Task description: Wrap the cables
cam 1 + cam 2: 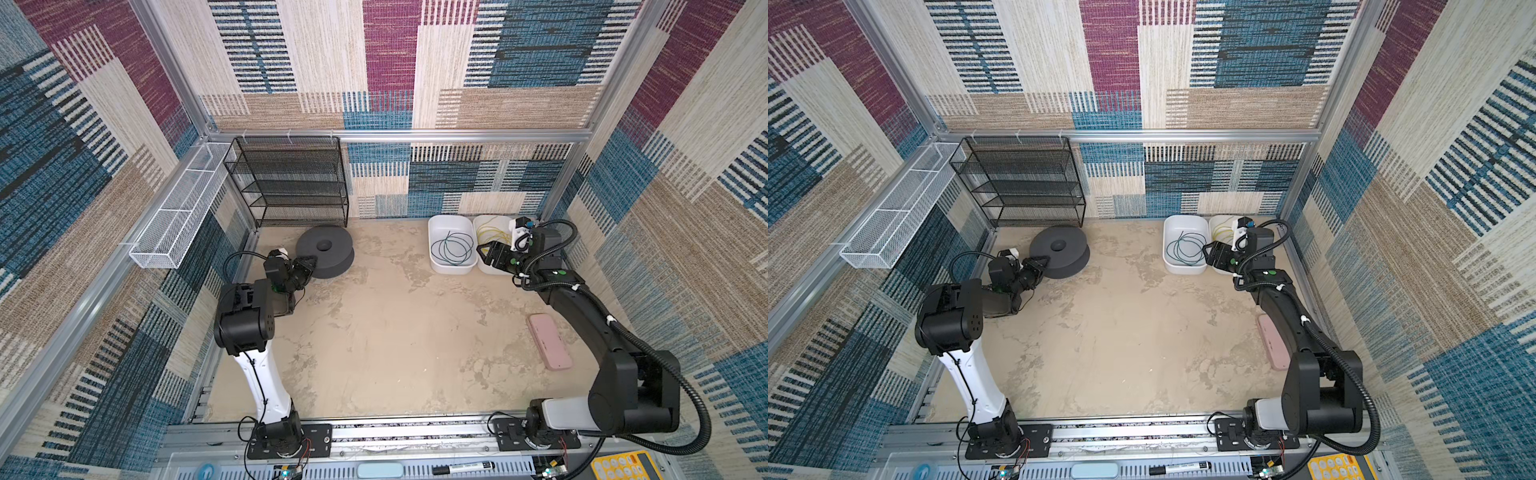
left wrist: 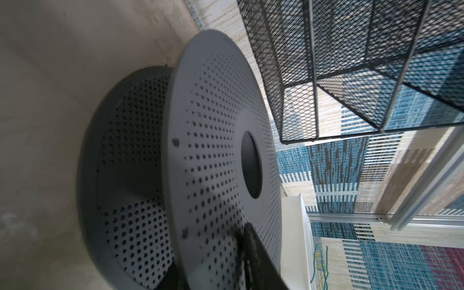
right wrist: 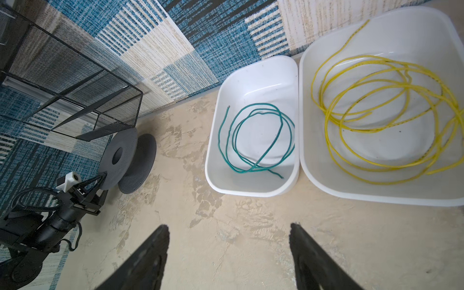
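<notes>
1. Marker pen (image 1: 463, 468) lies on the front rail, between the two arm bases.
2. Pink case (image 1: 549, 341) lies flat on the table (image 1: 395, 332), right side, just beside the right arm.
3. Left gripper (image 1: 311, 263): jaws pinched on the rim of the top flange of the grey spool (image 1: 328, 245). Left wrist view shows one finger (image 2: 253, 251) flat on the perforated flange face. Spool lies flat on the table, hub hole facing up.
4. Right gripper (image 3: 229, 251): jaws spread wide, nothing between them. It hovers at the near side of the bins, clear of both cables.
5. Teal cable (image 3: 258, 140): loose loops inside the left white bin (image 3: 251, 187).
6. Yellow cable (image 3: 376, 113): bigger loose loops inside the right white bin (image 3: 364, 190), one end running up the bin's far wall. The bins touch side by side at the back wall.
7. Black mesh rack (image 1: 291, 183) stands against the back wall, just behind the spool.
8. White wire basket (image 1: 178, 216) hangs on the left wall frame.
</notes>
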`<state>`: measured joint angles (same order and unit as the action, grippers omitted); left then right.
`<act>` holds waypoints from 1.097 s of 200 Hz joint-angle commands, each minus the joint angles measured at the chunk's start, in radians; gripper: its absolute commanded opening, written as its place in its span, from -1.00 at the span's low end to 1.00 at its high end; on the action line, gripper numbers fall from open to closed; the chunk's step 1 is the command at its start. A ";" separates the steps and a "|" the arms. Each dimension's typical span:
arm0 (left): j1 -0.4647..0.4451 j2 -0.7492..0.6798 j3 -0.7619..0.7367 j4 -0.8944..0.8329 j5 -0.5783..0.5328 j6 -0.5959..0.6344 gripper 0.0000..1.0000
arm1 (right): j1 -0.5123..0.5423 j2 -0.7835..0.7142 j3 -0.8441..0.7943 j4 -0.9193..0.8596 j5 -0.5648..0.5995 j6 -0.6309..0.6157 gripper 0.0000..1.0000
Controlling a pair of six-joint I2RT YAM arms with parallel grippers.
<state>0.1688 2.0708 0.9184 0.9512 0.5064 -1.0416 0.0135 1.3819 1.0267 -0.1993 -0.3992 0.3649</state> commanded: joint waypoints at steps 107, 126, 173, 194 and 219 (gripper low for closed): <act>-0.001 -0.068 -0.254 0.457 0.064 -0.191 -1.00 | 0.003 -0.061 0.002 0.078 -0.081 0.075 0.47; -0.022 -0.165 -0.358 0.457 0.100 -0.186 -1.00 | 0.003 -0.079 -0.007 0.087 -0.100 0.088 0.46; -0.179 -0.294 -0.510 0.456 0.143 -0.223 -1.00 | 0.005 -0.145 -0.082 0.115 -0.115 0.123 0.44; -0.332 -0.296 -0.510 0.455 0.142 -0.233 -1.00 | 0.008 -0.170 -0.107 0.127 -0.136 0.142 0.43; -0.445 -0.273 -0.476 0.451 0.176 -0.239 -1.00 | 0.008 -0.200 -0.113 0.104 -0.132 0.146 0.43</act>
<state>-0.2146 1.7821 0.4152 1.3426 0.6296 -1.2724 0.0204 1.2076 0.9157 -0.1242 -0.5140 0.4892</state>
